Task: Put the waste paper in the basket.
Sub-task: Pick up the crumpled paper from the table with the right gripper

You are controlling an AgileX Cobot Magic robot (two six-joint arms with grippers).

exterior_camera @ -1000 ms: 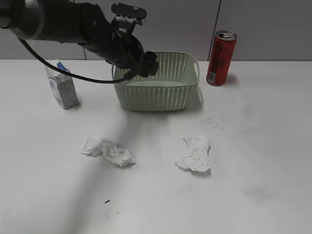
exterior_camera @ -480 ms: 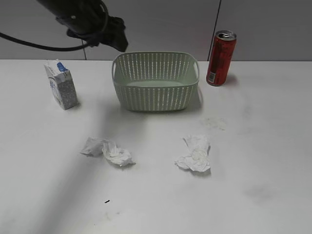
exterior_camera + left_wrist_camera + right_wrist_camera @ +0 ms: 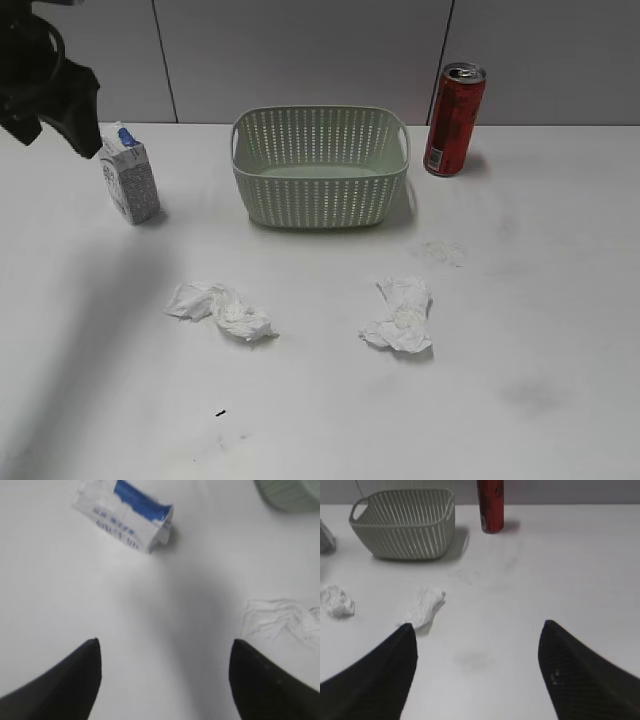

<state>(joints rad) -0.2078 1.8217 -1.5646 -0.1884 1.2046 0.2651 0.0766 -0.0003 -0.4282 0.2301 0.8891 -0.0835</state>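
Two crumpled white wads of waste paper lie on the white table in front of the basket: the left one (image 3: 220, 310) and the right one (image 3: 400, 315). A third wad does not show. The sage-green slotted basket (image 3: 320, 165) stands at the back centre. My left gripper (image 3: 62, 112) hangs at the far left above the packet, open and empty; its wrist view (image 3: 165, 652) shows the left wad (image 3: 285, 622) to its right. My right gripper (image 3: 477, 630) is open and empty, high over the table, with the right wad (image 3: 422, 607) ahead on its left and the basket (image 3: 405, 522) beyond.
A small white-and-blue packet (image 3: 128, 185) stands left of the basket, under my left gripper, and shows in the left wrist view (image 3: 125, 515). A tall red can (image 3: 454, 118) stands right of the basket. The right arm is out of the exterior view.
My left arm has risen from the basket's left rim and swung left to above the packet. The two wads and the basket have not moved.
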